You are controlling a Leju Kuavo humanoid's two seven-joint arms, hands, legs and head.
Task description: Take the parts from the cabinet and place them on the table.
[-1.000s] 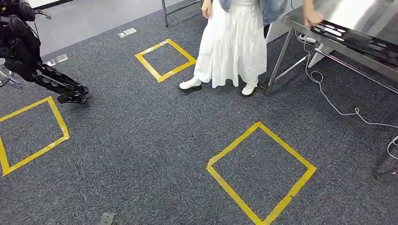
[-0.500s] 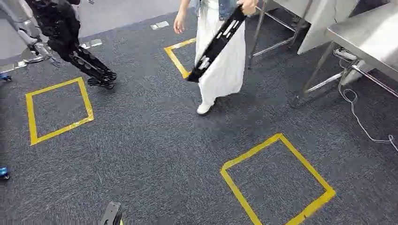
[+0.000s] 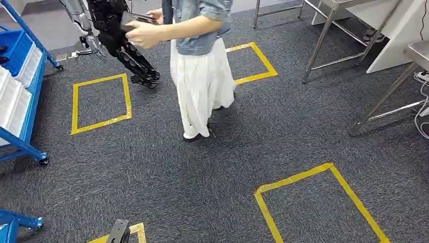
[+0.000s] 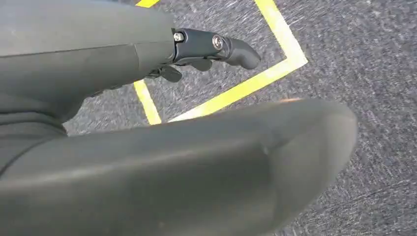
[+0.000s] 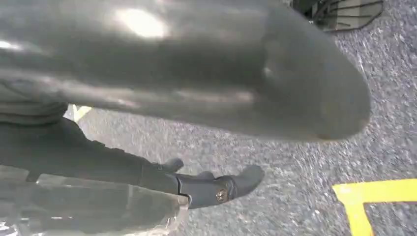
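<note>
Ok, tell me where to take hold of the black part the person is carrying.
Grip the black part at its free end, which juts past the person's hand. Likely best from the side away from the person, pinching across its slim body.

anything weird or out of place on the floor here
Nothing looks spilled or broken. A person in a white skirt stands mid-floor by the taped yellow squares, carrying a dark object too hidden to identify. Both robot hands hang empty above the carpet.
</note>
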